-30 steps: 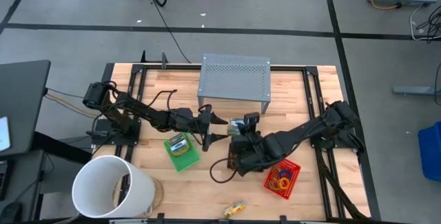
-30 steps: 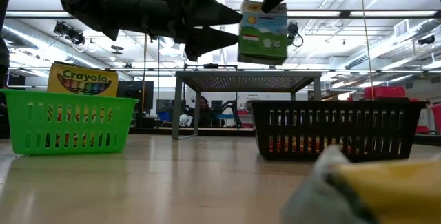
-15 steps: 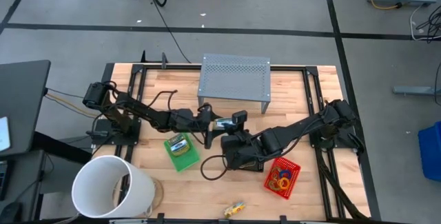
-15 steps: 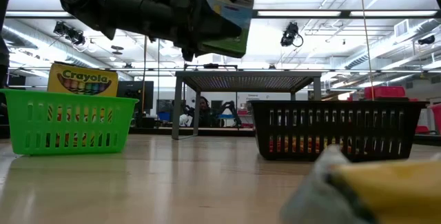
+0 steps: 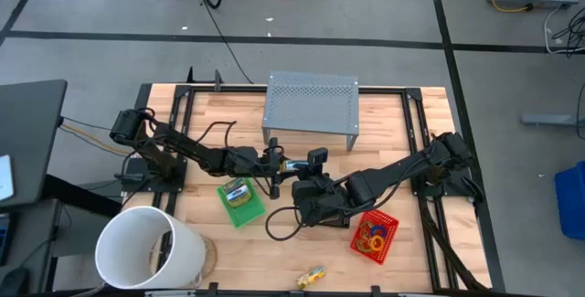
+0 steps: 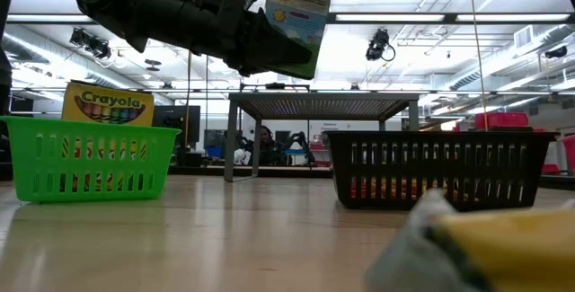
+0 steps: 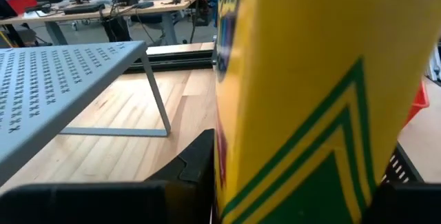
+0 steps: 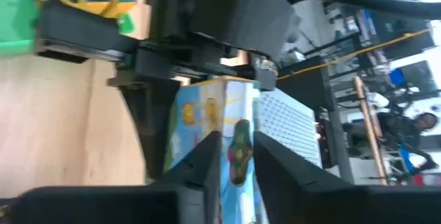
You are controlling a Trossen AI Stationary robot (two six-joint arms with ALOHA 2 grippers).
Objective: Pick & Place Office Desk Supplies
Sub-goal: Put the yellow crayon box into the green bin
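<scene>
Up in the air over the middle of the table [image 5: 402, 123] we see a small crayon box [image 6: 296, 22]. It is well above the wood, in front of the grey stand [image 5: 311, 103], and it leans a little to one side. One face is light blue with a yellow sun and some green. In the left wrist view, another side is bright yellow with green stripes.

The left gripper [image 6: 269, 45] is closed on the box and holds it from the side. The right gripper [image 8: 234, 141] is right at the box too, with the box between its two sides, but we cannot tell if it is gripping or letting go.

Down on the table, a green tray [image 6: 90, 157] holds another crayon box [image 6: 106, 103]. Near it sits a black tray [image 6: 440, 166]. A red tray [image 5: 388, 224] has coloured rings [image 5: 370, 239] inside. The big white bucket [image 5: 151, 247] stands at the left front corner.
</scene>
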